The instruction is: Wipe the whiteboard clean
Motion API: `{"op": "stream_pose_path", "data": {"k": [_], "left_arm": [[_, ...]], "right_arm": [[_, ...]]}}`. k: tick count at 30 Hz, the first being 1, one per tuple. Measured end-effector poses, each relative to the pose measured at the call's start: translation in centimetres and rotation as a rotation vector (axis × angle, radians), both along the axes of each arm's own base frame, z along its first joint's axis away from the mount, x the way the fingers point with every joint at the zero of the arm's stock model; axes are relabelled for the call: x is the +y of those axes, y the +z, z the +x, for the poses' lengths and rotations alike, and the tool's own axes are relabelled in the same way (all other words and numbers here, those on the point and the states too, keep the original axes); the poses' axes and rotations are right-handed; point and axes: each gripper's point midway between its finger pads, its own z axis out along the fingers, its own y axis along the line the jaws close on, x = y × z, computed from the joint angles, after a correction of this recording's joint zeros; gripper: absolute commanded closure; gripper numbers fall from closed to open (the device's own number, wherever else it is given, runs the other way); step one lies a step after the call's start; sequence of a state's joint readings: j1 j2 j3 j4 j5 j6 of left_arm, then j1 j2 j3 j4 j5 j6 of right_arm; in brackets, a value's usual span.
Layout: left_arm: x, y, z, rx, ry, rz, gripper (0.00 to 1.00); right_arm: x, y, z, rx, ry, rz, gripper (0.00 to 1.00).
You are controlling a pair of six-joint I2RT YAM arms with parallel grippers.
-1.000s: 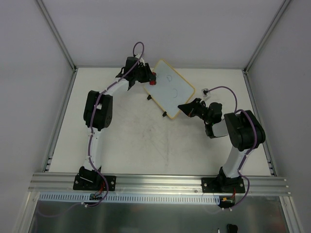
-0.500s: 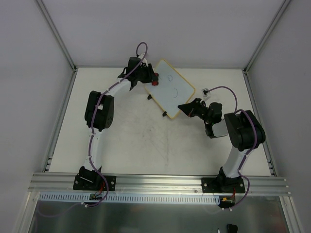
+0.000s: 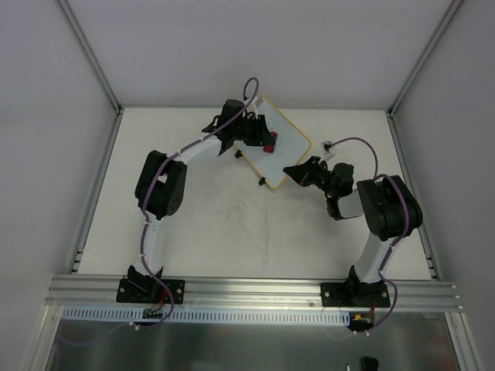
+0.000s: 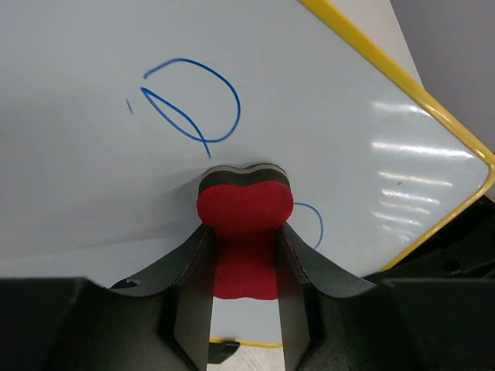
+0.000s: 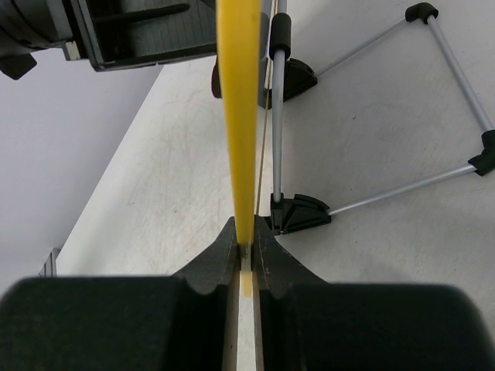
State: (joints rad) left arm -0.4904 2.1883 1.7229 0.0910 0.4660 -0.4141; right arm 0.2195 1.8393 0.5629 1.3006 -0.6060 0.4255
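The whiteboard (image 3: 290, 143), white with a yellow frame, stands tilted at the back middle of the table. My left gripper (image 3: 267, 141) is shut on the red eraser (image 4: 244, 207) and presses its dark felt face against the board. In the left wrist view a blue loop scribble (image 4: 193, 100) lies just above the eraser and a blue arc (image 4: 313, 220) shows to its right. My right gripper (image 3: 296, 173) is shut on the board's yellow frame (image 5: 239, 116) at its near right corner. The frame is seen edge-on in the right wrist view.
The board's wire stand with black feet (image 5: 300, 212) rests on the table behind the frame. More black feet (image 3: 263, 182) show at the board's lower edge. Metal rails (image 3: 247, 287) run along the near edge, and white walls enclose the table.
My left gripper has moved right with the eraser, from the board's upper left edge to its middle. The right arm and the board have not moved.
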Motion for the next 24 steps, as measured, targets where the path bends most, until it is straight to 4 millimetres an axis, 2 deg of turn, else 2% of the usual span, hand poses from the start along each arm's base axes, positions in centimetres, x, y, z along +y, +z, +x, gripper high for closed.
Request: {"op": "stream_pose_path", "data": {"k": [5, 7, 10, 13, 17, 22, 24], "left_arm": [[0.9, 0.2, -0.1, 0.052, -0.008, -0.043, 1.0], [2.4, 0.2, 0.6, 0.062, 0.014, -0.049, 1.0], [5.7, -0.2, 1.6, 0.082, 0.072, -0.043, 1.0], [8.8, 0.4, 1.9, 0.091, 0.129, -0.039, 1.0], [10.8, 3.3, 1.0, 0.05, 0.167, -0.044, 1.0], [11.3, 7.9, -1.1, -0.03, 0.167, -0.07, 1.0], [11.4, 9.0, -1.9, -0.049, 0.162, -0.076, 1.0]], "right_arm": [[0.0, 0.2, -0.2, -0.006, 0.005, -0.007, 1.0], [0.1, 0.5, -0.6, -0.007, 0.016, -0.007, 1.0], [0.3, 0.7, -1.3, -0.003, 0.048, -0.007, 1.0], [0.5, 0.7, -1.9, 0.003, 0.083, -0.004, 1.0], [0.5, 0.6, -2.3, 0.006, 0.107, -0.002, 1.0], [0.4, 0.3, -2.8, 0.004, 0.113, -0.007, 1.0], [0.4, 0.4, -2.9, 0.002, 0.123, -0.006, 1.0]]}}
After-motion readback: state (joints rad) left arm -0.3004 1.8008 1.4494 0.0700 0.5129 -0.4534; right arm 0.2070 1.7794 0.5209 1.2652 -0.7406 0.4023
